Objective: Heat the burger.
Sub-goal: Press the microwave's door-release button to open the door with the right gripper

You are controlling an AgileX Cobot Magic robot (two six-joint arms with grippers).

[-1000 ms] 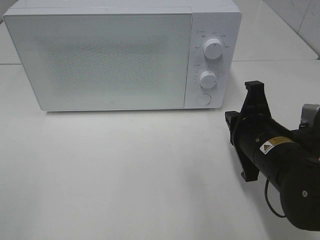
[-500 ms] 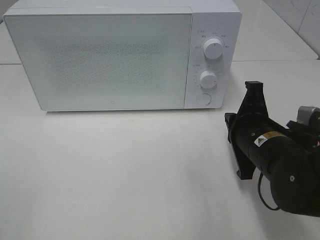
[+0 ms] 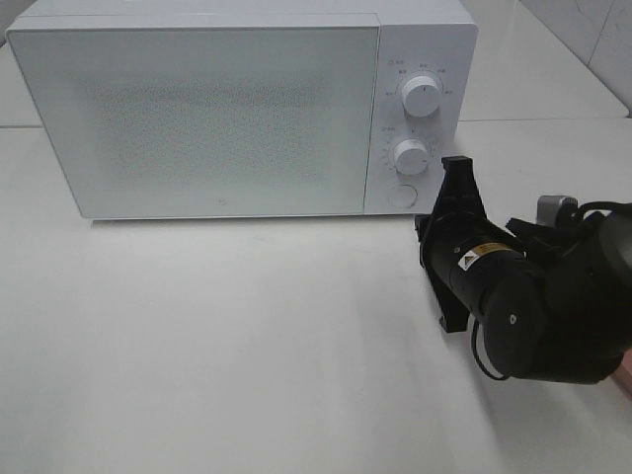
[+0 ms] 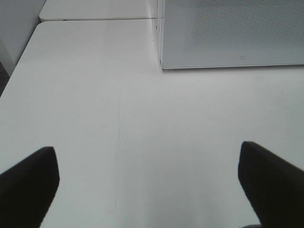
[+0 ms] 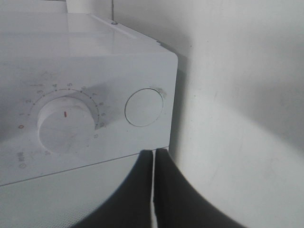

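Observation:
The burger is out of view in every frame. A white microwave point(image 3: 197, 109) stands at the back of the table with its door closed. My right gripper point(image 3: 423, 225) is shut with nothing between its fingers. It hovers just in front of the microwave's lower right corner. In the right wrist view the right gripper point(image 5: 153, 156) points at the control panel, just short of the round button point(image 5: 144, 107) and beside the lower dial point(image 5: 64, 123). My left gripper point(image 4: 149, 190) stands open over bare table, off the microwave's point(image 4: 232, 33) left front corner.
The panel carries an upper dial point(image 3: 422, 96), a lower dial point(image 3: 410, 155) and the round button point(image 3: 400, 196). The white table point(image 3: 247, 346) stretches in front of the microwave. A tiled wall point(image 3: 592, 39) rises at the far right.
The right arm has swung left and forward, bringing its shut gripper up to the microwave's lower right corner. Nothing else has moved.

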